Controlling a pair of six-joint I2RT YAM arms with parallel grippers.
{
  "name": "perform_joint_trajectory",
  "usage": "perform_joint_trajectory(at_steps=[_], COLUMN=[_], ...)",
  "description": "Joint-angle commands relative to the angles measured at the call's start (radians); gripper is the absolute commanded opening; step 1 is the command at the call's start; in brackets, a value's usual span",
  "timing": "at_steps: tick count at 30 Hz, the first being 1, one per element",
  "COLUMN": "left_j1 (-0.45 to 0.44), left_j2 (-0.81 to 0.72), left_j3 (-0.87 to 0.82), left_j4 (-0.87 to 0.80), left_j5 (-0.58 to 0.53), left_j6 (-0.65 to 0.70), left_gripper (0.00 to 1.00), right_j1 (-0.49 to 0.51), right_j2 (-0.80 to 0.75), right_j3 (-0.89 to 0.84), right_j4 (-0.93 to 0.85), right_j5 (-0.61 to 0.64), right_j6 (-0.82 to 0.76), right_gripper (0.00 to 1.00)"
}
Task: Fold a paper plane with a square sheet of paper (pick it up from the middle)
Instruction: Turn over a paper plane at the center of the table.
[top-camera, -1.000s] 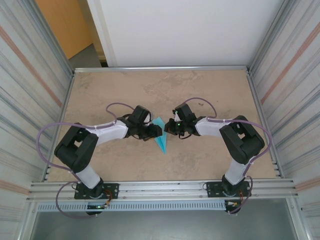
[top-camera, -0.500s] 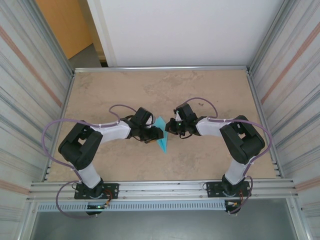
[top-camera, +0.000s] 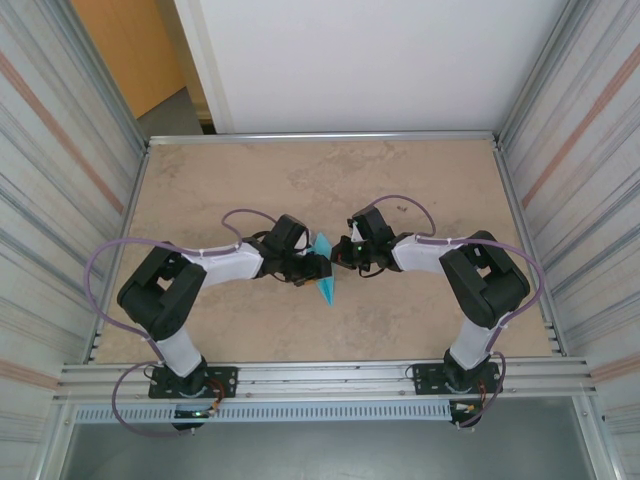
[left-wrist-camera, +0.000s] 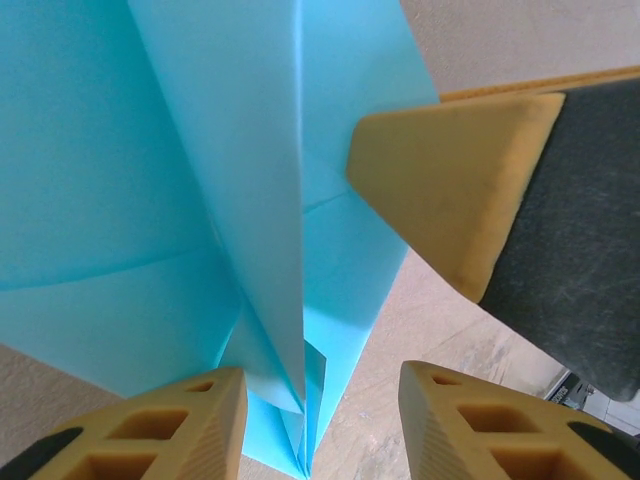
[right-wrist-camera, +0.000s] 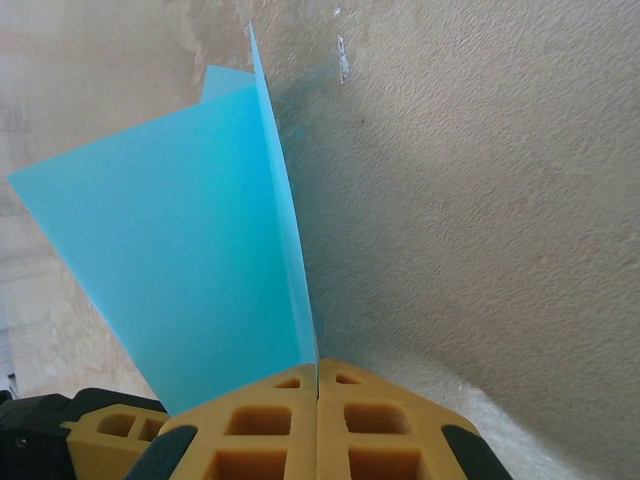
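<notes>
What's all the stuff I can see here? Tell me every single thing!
paper plane: one, light blue, mid-table
table: one, sandy beige, under everything
back wall: one, white, far side
door: one, orange, far left
side panels: two, grey ribbed, left and right
arms: two, white and black, near edge
cables: two, purple, looping over arms
left end effector: one, yellow, open around paper plane
right end effector: one, yellow, shut on paper plane

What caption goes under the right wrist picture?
Right gripper pinches the folded blue paper over the table.

Bright, even light; soft shadows fall on the paper plane (left-wrist-camera: 200, 150)
</notes>
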Motion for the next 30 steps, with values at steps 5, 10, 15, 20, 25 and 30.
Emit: perform_joint_trajectory(at_steps=[5, 10, 15, 20, 25, 30], left_j1=[-0.025, -0.051, -0.054, -0.054, -0.053, -0.053], left_j2=[-0.022, -0.036, -0.017, -0.005, 0.026, 0.056], left_j3=[-0.019, -0.029, -0.016, 0.027, 0.062, 0.086], left_j4=[-0.009, -0.005, -0.006, -0.053, -0.095, -0.105], left_j5=[-0.025, -0.034, -0.030, -0.088, -0.134, -0.134], left_j6=[-0.039, -0.054, -0.052, -0.026, -0.012, -0.016], left_gripper=[0.44, 0.43, 0.41, 0.38, 0.34, 0.31], right_j1=[-0.015, -0.016, -0.016, -0.017, -0.016, -0.016], right_j2=[-0.019, -0.017, -0.016, -0.019, -0.024, -0.024], right_j3=[-0.013, -0.013, -0.014, -0.016, -0.020, -0.022], right_j4=[0.003, 0.005, 0.008, 0.009, 0.013, 0.019], right_j5=[-0.013, -0.016, -0.017, -0.023, -0.026, -0.032], right_j6=[0.021, 0.021, 0.022, 0.022, 0.024, 0.027], right_gripper=[0.05, 0.05, 0.05, 0.05, 0.04, 0.04])
